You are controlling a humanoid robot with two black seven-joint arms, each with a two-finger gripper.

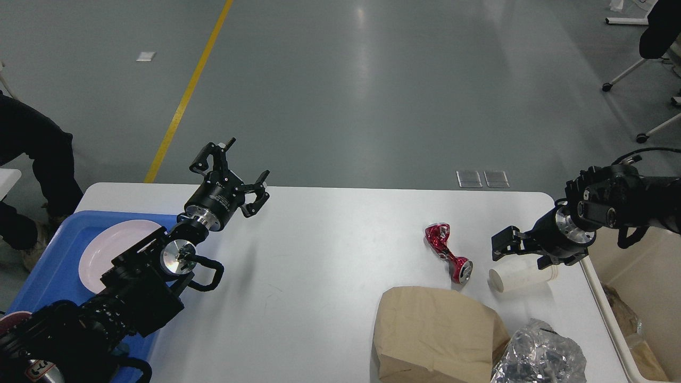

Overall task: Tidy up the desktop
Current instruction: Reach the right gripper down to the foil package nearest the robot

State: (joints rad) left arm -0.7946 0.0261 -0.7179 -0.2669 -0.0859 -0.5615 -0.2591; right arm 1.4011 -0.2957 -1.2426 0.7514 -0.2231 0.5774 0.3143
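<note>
Four bits of rubbish lie on the right side of the desktop [330, 255]: a squashed red can [448, 252], a white paper cup [518, 275] on its side, a brown paper bag [436, 335] and a ball of silver foil [537, 359]. The desktop is the big white table that fills the near half of the view. Its long side runs left to right, and it sits flat and square in front of you.

Your right gripper [518, 254] hangs right over the paper cup, with its two fingers spread apart and nothing in them. So the step in hand looks like picking up the cup. The cup's bottom points to the left and a bit toward you, and its open mouth points right, toward the beige bin [596, 276] that stands just beside the table's right end.

For the next move, you likely need to go lower so one finger lands on each side of the cup, then squeeze softly. A paper cup squashes and rolls, so go slow. Then the bin is close by for dropping it in.

Your left gripper [234, 173] is held up over the far left part of the table, fingers apart and holding nothing. Beside it on the left sits a blue tray [53, 255] with a pale plate [106, 250] in it.
</note>
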